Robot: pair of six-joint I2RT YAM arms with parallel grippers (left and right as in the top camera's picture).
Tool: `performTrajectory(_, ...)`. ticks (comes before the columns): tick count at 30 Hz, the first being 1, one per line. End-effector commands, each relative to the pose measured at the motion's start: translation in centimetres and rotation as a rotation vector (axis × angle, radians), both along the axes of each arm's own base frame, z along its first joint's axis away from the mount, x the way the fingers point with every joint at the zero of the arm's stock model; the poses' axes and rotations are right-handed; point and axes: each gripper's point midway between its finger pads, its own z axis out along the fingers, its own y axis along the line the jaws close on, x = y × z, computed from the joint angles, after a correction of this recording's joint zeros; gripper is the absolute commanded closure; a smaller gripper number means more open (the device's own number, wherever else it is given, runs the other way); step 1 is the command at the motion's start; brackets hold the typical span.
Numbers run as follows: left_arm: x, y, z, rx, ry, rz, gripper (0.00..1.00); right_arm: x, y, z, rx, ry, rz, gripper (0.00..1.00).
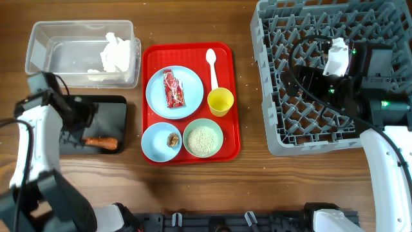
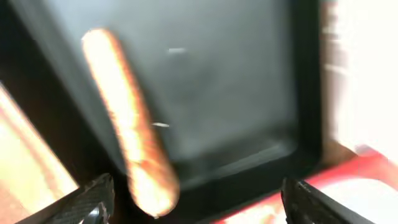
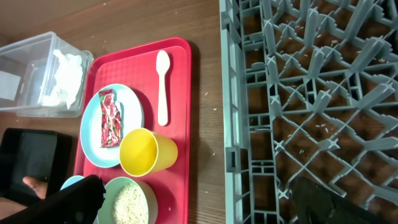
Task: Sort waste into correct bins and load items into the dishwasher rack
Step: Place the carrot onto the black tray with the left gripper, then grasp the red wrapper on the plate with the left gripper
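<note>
An orange carrot lies in the black tray; the blurred left wrist view shows it too. My left gripper is open and empty just above the tray. A white napkin lies in the clear tub. On the red tray are a blue plate with a red wrapper, a white spoon, a yellow cup, a bowl with a brown scrap and a bowl of rice. My right gripper is open and empty above the grey rack.
In the right wrist view the open gripper spans the rack's left edge and the strip of wooden table beside the red tray. A few rice grains lie in the rack. Bare wood surrounds the trays.
</note>
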Motion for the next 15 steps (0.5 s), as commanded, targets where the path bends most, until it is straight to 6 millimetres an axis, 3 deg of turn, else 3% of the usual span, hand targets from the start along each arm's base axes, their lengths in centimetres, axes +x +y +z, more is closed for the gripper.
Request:
performTrajectory(1,3.2,-4.1,6.1,-0.05,-0.266,-0.304,0.15,0.3,-0.1,0.2,-0.016,-0.011,0.005,0.0)
performTrajectory(4,4.3,-8.5,8.6,-0.045,-0.376,-0.488,0.16,0.3,-0.1,0.2,-0.015,-0.01,0.004,0.0)
performTrajectory(7,6.1,-15.9,10.3,-0.019,-0.495,-0.76,0.17,0.2,-0.1,0.1,-0.014,-0.003,0.003,0.0)
performTrajectory(9,6.8,-19.4,10.4,0.018,-0.53,-0.865,0.17,0.1,-0.1,0.1,-0.014,-0.002,0.003,0.0)
performTrajectory(11,7.5,-22.4,9.2,0.11,-0.513,-0.938,0.16,0.1,-0.1,0.1,-0.014,-0.002,0.003,0.0)
performTrajectory(15,9.2,-24.6,4.1,0.213,-0.407,-0.952,0.15,0.1,-0.1,0.1,-0.014,-0.002,0.003,0.0)
